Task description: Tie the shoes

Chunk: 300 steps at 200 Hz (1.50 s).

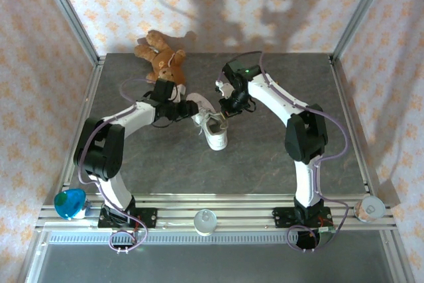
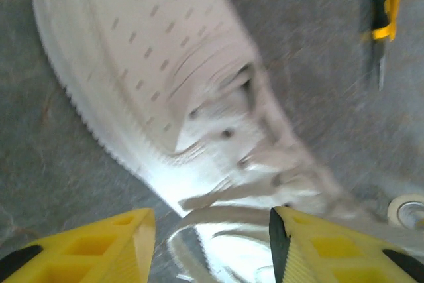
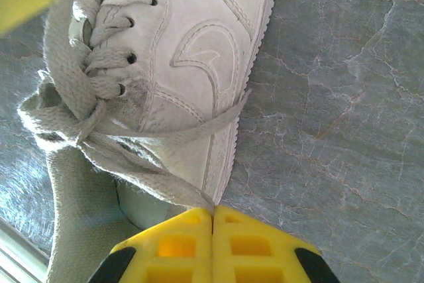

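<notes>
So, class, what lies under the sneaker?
The grey table lies under the sneaker; the patch beneath its sole is covered. A lace runs across its side to the shut right end effector.

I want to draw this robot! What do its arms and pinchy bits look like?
The left arm and right arm are white with black joints and looping purple cables. The left end effector and right end effector have chunky yellow fingers with square hollows.
</notes>
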{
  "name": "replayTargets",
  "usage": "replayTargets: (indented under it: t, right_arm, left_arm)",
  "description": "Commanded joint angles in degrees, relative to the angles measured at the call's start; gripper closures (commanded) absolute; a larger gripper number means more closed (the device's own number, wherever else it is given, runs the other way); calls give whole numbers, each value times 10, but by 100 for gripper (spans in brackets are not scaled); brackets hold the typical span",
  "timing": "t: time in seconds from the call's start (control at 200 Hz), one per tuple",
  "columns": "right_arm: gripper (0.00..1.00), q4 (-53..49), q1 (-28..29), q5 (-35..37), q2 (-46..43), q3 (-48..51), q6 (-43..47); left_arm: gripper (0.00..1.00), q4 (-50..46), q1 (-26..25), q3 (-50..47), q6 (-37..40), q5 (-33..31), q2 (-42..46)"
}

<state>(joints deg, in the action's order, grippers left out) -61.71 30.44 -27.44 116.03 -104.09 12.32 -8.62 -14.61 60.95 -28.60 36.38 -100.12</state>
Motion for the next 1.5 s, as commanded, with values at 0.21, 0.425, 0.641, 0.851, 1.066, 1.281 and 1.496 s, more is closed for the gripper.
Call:
replayTargets:
  t: [0.21,0.425,0.641,0.851,1.066,1.281,1.496]
  right_arm:
    - [100,-8,-1,-3,-4,-6,7]
    - [100,-8,0,-7,0,-11,0]
    - [100,-3,0,-20,1,-9,-10]
    - [100,12,0,-37,-4,4,-25]
    - [100,9,0,-21,-12,6,-23]
    - [100,7,-1,1,-16,4,-23]
    - [100,-3,0,8,-11,-12,-13]
  left_arm:
    - [48,235,3,-120,-110,53,16]
    - [47,350,1,-172,-192,65,10]
    - [48,505,-9,-209,-291,77,-15]
    - [70,613,-14,-225,-351,72,-27]
    - [92,445,11,-193,-265,77,45]
    - [100,243,25,-140,-150,61,105]
    - [67,163,25,-142,-137,32,97]
